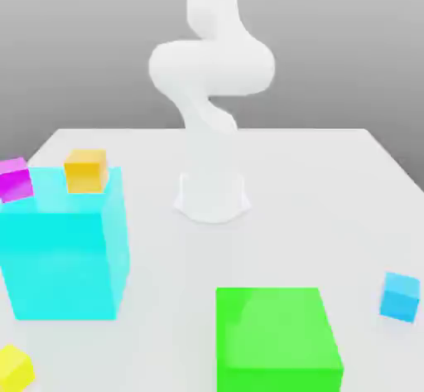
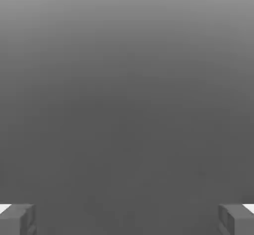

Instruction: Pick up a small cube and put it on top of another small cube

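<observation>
White tabletop point(image 1: 331, 200), across the exterior view. White robot arm point(image 1: 209, 75), upper centre. Large cyan block point(image 1: 66, 254), left; large green block point(image 1: 276, 339), bottom centre. 4 small cubes (all apart): orange cube point(image 1: 85, 171) upper left, beside magenta cube point(image 1: 15, 180); light-blue cube point(image 1: 401, 297) lower right; yellow cube point(image 1: 14, 369) bottom-left corner. Gripper point(image 2: 127, 219): fingers point(image 2: 17, 219) spread wide, nothing between.

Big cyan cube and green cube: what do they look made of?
Cyan cube: looks like translucent, glowing plastic or acrylic; faces are evenly bright with soft edges. Green cube: looks like opaque matte plastic; flat saturated colour, no highlights. Both are simulator renders, so the material is only a guess.
</observation>
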